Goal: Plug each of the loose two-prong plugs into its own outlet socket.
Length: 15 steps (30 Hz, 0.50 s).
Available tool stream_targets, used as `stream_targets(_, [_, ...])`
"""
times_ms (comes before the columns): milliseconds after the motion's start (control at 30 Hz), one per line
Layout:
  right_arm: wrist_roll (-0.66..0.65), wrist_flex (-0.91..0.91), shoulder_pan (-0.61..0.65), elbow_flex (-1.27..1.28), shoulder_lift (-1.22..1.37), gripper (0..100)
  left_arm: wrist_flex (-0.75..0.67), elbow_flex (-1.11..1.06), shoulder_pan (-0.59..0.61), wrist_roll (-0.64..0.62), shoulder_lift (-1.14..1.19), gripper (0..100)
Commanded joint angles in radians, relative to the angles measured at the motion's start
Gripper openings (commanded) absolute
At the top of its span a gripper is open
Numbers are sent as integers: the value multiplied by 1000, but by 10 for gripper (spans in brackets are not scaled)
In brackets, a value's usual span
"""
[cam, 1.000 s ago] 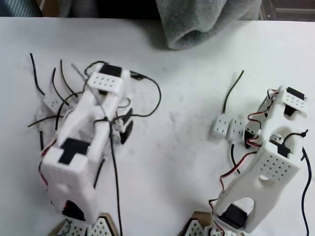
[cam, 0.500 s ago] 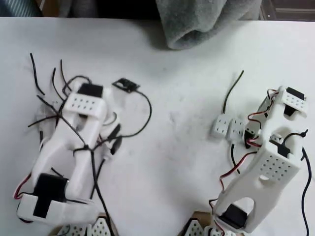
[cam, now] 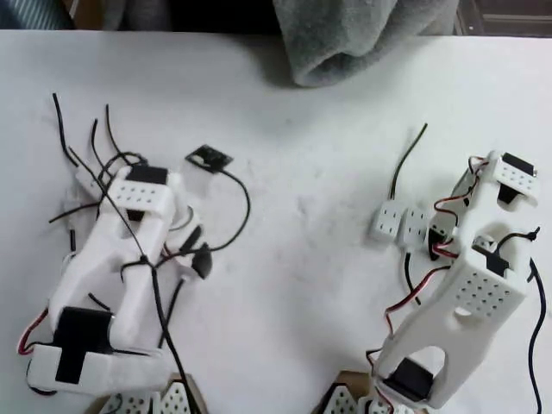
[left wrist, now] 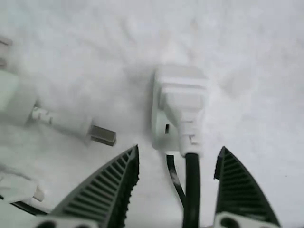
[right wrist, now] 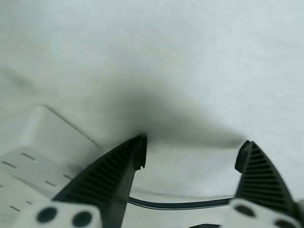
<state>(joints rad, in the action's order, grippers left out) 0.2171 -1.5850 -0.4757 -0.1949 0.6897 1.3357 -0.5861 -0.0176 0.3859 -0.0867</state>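
A wide stretch of white table (cam: 302,285) separates the two arms, and a grey cloth (cam: 362,43) lies over its far edge. The left gripper (left wrist: 178,150) has its jaws spread on either side of a black cord (left wrist: 191,190). The cord runs from one white plug (left wrist: 183,102) sitting in a white socket block (left wrist: 159,133), with one loose plug (left wrist: 71,127) just beside it. The right gripper (right wrist: 194,140), jaws also spread, hovers near a pair of socket blocks (cam: 385,220) set side by side.

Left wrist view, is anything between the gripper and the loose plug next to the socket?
Nothing visible lies between the open gripper and the loose plug. However, the black cord of the seated plug runs between the gripper's fingers.
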Motion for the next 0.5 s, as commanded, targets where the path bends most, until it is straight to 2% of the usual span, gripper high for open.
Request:
stream_targets(0, [-2,19,2,9,10,316,-26,-14,8,6,-41,275])
stream_targets(233, [-2,18,2,11,10,316,-181,-126,8,32,-39,275])
stream_targets(467, [-2,18,2,11,10,316,-204,-146,2,58,-25,272])
